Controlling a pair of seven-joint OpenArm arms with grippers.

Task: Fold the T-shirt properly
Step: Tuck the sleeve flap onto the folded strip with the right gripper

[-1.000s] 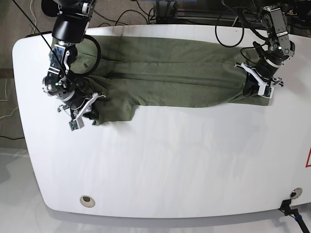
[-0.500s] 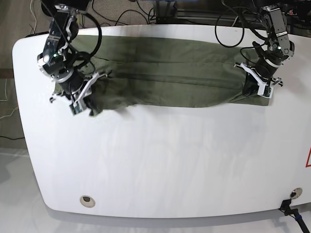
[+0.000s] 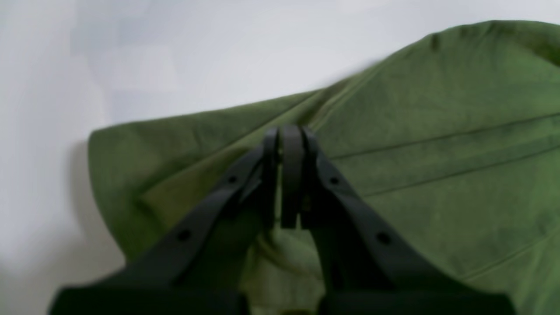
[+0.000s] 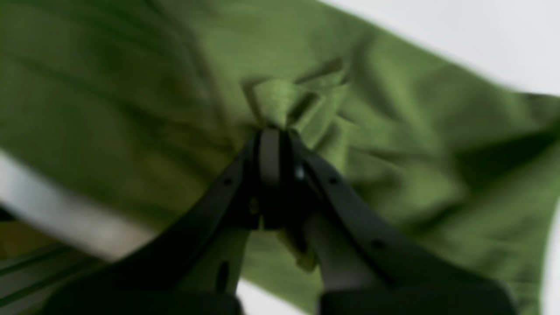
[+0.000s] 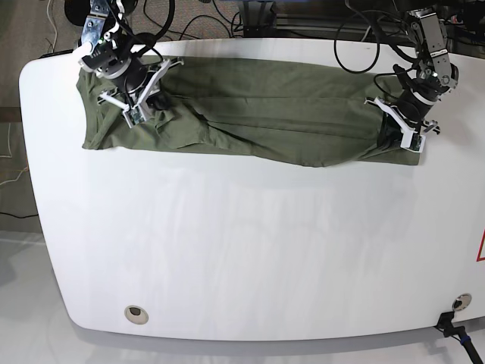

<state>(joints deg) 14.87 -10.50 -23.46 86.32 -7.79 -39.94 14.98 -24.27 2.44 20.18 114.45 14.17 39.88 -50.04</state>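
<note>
I am seeing no readable brand, label or writing on the shirt (image 5: 258,114) in any view; the red mark at the right edge of the base frame is cut off and I cannot read it. The shirt is lying as a long folded band across the top of the white counter (image 5: 250,258), its long axis running left to right in the base frame, the lower edge sagging toward the middle-right. Its left end is reaching the upper left of the frame and its right end is stopping at the upper right.

I am holding both ends. The right fingers (image 5: 130,115), at the upper left of the base frame, are clenched on a bunched pinch of cloth; the right wrist view is showing, blurred, a tuft of fabric poking out past the closed tips (image 4: 275,131). The left fingers (image 5: 415,144), at the upper right, are pressed together on the shirt's corner, and the left wrist view is showing cloth gathered under and behind the tips (image 3: 288,135), with bare counter beyond the hem.
</note>
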